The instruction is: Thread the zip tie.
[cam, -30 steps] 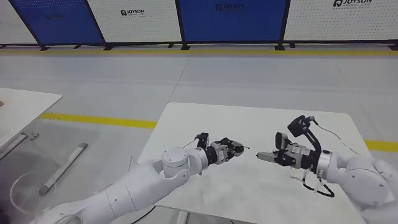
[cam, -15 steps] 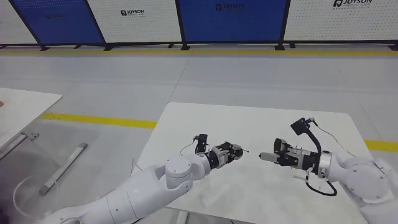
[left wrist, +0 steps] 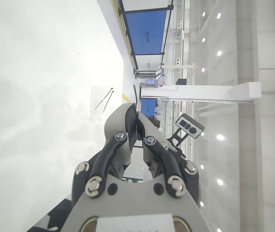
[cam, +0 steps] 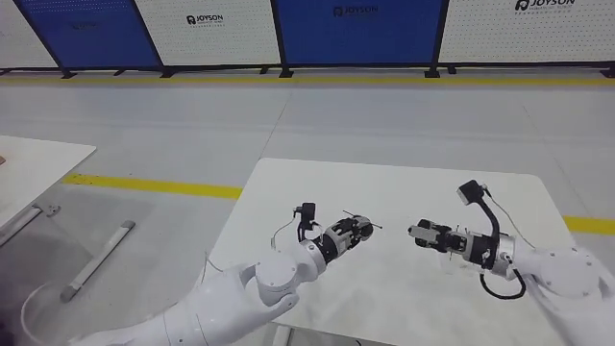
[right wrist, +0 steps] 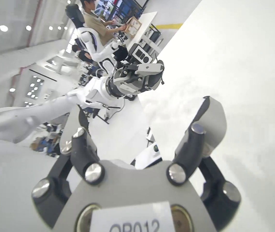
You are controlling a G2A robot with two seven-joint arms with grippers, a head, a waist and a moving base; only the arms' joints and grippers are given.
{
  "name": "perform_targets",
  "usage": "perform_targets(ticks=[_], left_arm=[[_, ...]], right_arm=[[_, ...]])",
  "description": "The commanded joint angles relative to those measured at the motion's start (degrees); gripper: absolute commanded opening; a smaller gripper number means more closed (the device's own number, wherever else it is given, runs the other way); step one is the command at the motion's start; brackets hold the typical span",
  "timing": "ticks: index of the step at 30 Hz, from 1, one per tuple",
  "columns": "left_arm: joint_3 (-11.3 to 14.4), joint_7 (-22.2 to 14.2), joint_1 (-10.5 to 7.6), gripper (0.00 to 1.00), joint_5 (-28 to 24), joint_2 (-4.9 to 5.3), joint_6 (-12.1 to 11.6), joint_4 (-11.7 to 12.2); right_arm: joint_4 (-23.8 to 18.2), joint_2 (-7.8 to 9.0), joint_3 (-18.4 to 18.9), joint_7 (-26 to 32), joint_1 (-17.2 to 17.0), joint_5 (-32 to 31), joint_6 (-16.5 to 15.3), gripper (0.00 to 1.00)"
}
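My left gripper (left wrist: 136, 111) is shut on a thin black zip tie (left wrist: 135, 94), whose end sticks out a short way past the fingertips. From above, this gripper (cam: 364, 225) hovers over the middle of the white table (cam: 384, 183), with the tie (cam: 374, 223) pointing right. Facing it a short gap away is my right gripper (cam: 414, 231). The right gripper (right wrist: 144, 112) stands open with nothing between its fingers. The right wrist view has the left gripper (right wrist: 149, 73) farther off, the tie's tip (right wrist: 162, 80) poking from it.
Two spare black zip ties (left wrist: 106, 99) lie side by side on the table beyond my left gripper. A second white table (cam: 38, 168) stands off to the left across a gap of floor.
My right gripper has drawn back a little to the right, widening the gap. The left gripper has shifted slightly and still holds the zip tie.
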Motion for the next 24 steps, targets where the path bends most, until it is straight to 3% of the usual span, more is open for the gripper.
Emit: perform_targets(ticks=[1,4,7,21,24], left_arm=[[0.00,1.92,0.60,0.00,2.80,-0.21,-0.04,-0.70],[0.11,4.20,1.24,0.00,5.49,-0.64,-0.05,-0.95],[0.21,4.70,1.47,0.00,5.58,-1.01,-0.11,-0.77],[0.18,4.65,1.52,0.00,5.65,-1.02,-0.17,-0.78],[-0.18,5.94,2.06,0.00,8.00,-1.28,-0.20,-1.18]], right_arm=[[2.48,-0.85,-1.04,1.61,1.06,1.34,0.01,1.00],[5.40,-2.17,-2.65,3.31,2.31,4.94,0.01,1.00],[9.42,-3.42,-5.21,9.27,3.59,10.50,1.33,1.00],[9.42,-3.42,-5.21,9.27,3.59,10.50,1.33,1.00],[9.16,-3.67,-5.45,7.66,2.70,10.97,2.31,1.00]])
